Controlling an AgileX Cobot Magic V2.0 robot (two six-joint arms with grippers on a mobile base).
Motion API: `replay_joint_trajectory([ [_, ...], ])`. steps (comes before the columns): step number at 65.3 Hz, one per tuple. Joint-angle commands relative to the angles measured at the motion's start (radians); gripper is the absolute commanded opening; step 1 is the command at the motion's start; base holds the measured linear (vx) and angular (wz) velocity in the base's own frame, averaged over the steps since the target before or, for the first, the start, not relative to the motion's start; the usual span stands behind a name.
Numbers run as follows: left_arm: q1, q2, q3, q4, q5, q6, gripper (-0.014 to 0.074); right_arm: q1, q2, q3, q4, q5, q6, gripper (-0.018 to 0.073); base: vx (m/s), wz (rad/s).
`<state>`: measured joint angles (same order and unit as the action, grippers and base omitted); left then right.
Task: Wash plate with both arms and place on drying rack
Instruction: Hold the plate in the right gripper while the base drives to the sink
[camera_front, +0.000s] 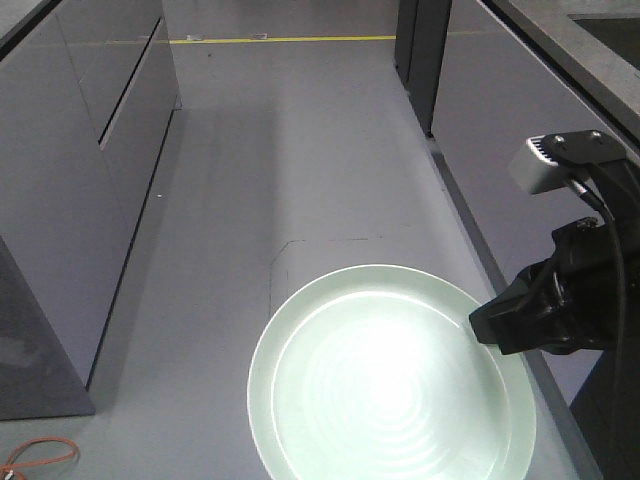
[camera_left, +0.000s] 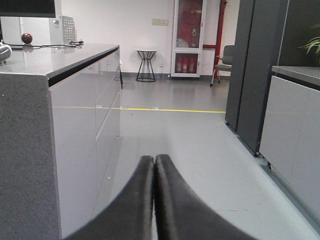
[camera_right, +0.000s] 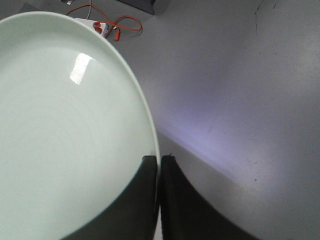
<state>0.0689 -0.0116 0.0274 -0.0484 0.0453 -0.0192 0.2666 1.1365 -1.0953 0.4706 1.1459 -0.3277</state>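
1. Plate (camera_front: 385, 385): pale mint, held above grey floor (camera_front: 300, 150), right rim (front view) between pincer tips.
2. Right gripper (camera_right: 159, 162): clamped on that rim.
3. Left gripper (camera_left: 154, 161): fingers pressed together, tips touching.

My right gripper (camera_right: 159, 160) pinched the plate (camera_right: 65, 125) by its rim; my left gripper (camera_left: 154, 160) was closed, fingertips pressed together.

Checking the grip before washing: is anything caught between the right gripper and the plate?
Nothing visible. The right gripper is shut straight on the rim of the plate, one finger on each face, holding it above the floor. The drying rack is not in view.
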Motion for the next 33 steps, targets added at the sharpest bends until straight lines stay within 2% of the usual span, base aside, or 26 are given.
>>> replay_joint_trajectory([
  [1, -0.006, -0.014, -0.027, -0.002, -0.076, -0.007, -0.0006, 0.000, -0.021, -0.023, 0.037, -0.028, -0.010, -0.0008, 0.12, 0.10],
  [33, -0.006, -0.014, -0.027, -0.002, -0.076, -0.007, -0.0006, 0.000, -0.021, -0.023, 0.037, -0.028, -0.010, -0.0008, 0.16, 0.06],
])
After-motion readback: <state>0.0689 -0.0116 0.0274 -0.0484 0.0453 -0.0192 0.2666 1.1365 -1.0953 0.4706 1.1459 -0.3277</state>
